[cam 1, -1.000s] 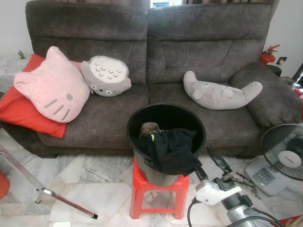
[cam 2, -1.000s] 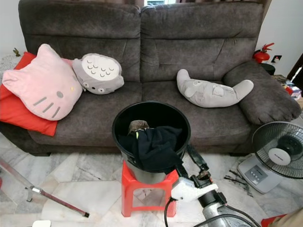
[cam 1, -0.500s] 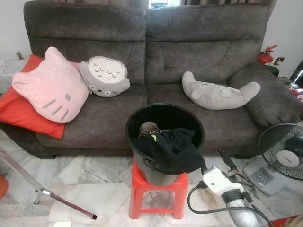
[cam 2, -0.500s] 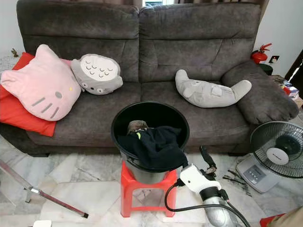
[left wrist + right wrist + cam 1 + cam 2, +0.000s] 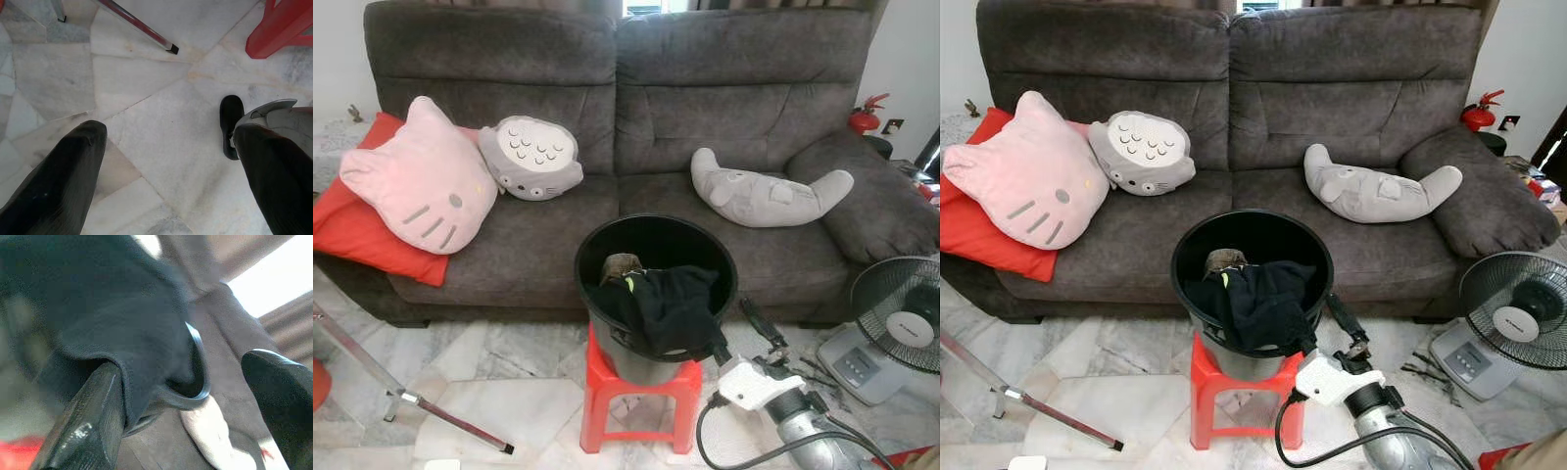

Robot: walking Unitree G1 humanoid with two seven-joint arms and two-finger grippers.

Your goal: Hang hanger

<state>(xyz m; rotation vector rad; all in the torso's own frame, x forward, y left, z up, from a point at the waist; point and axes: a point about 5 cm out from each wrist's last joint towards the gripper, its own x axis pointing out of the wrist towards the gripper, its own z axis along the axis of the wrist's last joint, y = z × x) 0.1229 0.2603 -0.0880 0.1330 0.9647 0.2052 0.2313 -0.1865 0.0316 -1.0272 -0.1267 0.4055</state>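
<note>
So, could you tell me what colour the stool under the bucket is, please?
Red; the stool shows best in the left eye view.

No legible text, brand, number or sign can be made out in any view. A round badge is seen at the hub of the fan (image 5: 905, 323), but whatever is printed on it is too small to be read. Marks are seen on the fan base (image 5: 1465, 360) and a small plate on the wall beside the extinguisher (image 5: 867, 116), and neither can be read.
</note>
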